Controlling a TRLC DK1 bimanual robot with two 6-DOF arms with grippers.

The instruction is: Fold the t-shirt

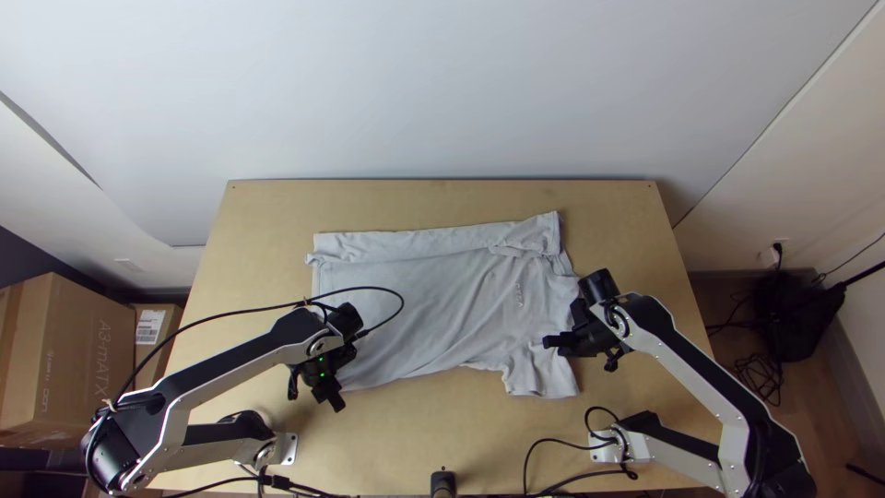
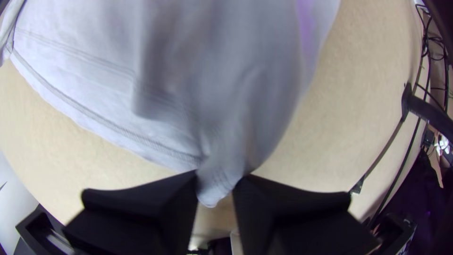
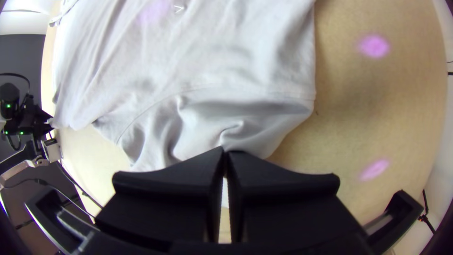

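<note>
While the right gripper has hold of it and the left is letting go, the pale grey t-shirt [image 1: 419, 300] lies over the middle of the table [image 1: 442, 198], mostly spread, its far part turned over in a long band [image 1: 406, 243] running roughly along the table's far edge. The part toward the table's right edge is more rumpled, with creases fanning through it.

Toward the table's near left corner, the left gripper [image 1: 323, 376] is at the t-shirt's near left corner. In the left wrist view, the left gripper [image 2: 215, 182] is letting go of a gathered tip of cloth beside a stitched hem [image 2: 108, 123]; the cloth is drawn into a narrow fold between its fingers [image 2: 141, 198].

Toward the table's right edge, the right gripper [image 1: 576, 347] is at the t-shirt's right side. In the right wrist view, the right gripper [image 3: 225, 151] is pinched closed on the cloth, its tips together, with a sliver of pale fabric between the fingers and a curved seam [image 3: 188, 89] crossing the t-shirt nearby.

Beyond the table's left edge stand cardboard boxes [image 1: 83, 360]; beyond its right edge are a black bag [image 1: 793, 318] and tangled cables [image 1: 761, 373] on the floor.
</note>
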